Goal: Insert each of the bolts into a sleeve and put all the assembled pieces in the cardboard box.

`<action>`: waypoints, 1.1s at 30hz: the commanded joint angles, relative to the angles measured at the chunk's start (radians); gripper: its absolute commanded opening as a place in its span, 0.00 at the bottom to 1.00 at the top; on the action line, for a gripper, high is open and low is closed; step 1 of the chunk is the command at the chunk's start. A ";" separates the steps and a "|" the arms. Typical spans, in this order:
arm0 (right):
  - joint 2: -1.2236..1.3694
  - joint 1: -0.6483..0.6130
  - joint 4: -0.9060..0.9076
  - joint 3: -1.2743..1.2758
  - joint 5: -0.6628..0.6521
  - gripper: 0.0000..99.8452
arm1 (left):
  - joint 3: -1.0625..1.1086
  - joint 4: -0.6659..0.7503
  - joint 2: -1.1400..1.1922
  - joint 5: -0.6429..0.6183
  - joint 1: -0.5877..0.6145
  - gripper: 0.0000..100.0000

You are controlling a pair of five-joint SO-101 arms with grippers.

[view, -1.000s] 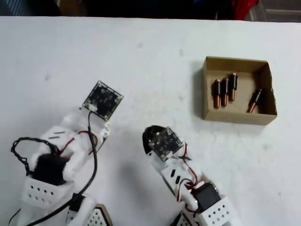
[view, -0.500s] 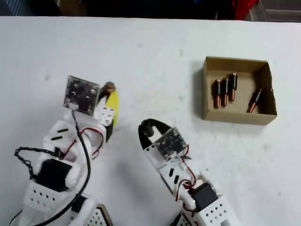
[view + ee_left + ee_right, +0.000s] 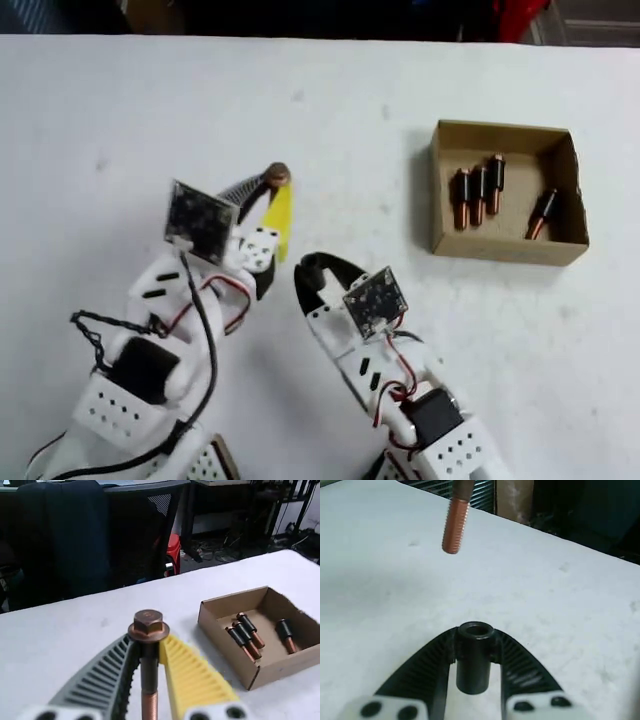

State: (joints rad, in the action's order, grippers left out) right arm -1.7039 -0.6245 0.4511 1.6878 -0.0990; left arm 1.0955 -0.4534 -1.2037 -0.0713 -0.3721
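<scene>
Toward the table's right edge, box (image 3: 500, 248): an open cardboard box lying flat on the white table (image 3: 350, 110), well apart from both arms.
Assembled pieces (image 3: 478, 195): four lie inside the box, each a copper bolt in a black sleeve. Three sit side by side near the wall that faces the table's middle. The fourth lies tilted and apart from them, nearer the wall that faces the right edge.
Left gripper (image 3: 272, 185): over the middle of the table, left of centre, with one grey finger and one yellow. The fingers are closed tight on a bolt.
Bolt (image 3: 148, 630): copper-coloured, with its shaft pinched between the two fingers. The hex head sticks out past the fingertips. The right wrist view shows its threaded end (image 3: 455, 522) hanging in the air above the table.
Right gripper (image 3: 312, 272): just nearer the front edge than the left gripper, with black fingers. They are closed on a sleeve.
Sleeve (image 3: 474, 657): a short black tube clamped between the fingertips, with its open bore showing at the free end. It is near the bolt but not touching it.
Behind the table's far edge: a dark chair (image 3: 75, 535).
</scene>
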 commanded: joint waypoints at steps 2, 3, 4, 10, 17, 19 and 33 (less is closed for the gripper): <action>-0.012 -0.001 -0.058 0.008 0.015 0.02 | -0.021 0.055 -0.025 -0.213 -0.012 0.02; -0.012 -0.001 -0.061 0.008 0.015 0.02 | -0.018 0.071 -0.025 -0.227 -0.012 0.02; -0.012 -0.001 -0.061 0.008 0.015 0.02 | -0.014 0.087 -0.025 -0.238 -0.012 0.02; -0.012 0.024 -0.061 0.008 0.015 0.02 | -0.014 0.098 -0.025 -0.239 -0.019 0.02; -0.012 0.042 -0.062 0.008 0.015 0.02 | -0.014 0.094 -0.025 -0.235 -0.019 0.02; -0.012 0.041 -0.062 0.008 0.015 0.02 | -0.014 0.095 -0.025 -0.235 -0.019 0.02; -0.012 0.045 -0.088 0.008 0.015 0.02 | -0.014 0.101 -0.025 -0.238 -0.015 0.02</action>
State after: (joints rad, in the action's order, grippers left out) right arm -1.7039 -0.5938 0.3897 1.6878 -0.0990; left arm 1.0955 -0.3982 -1.2037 -0.3000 -0.3721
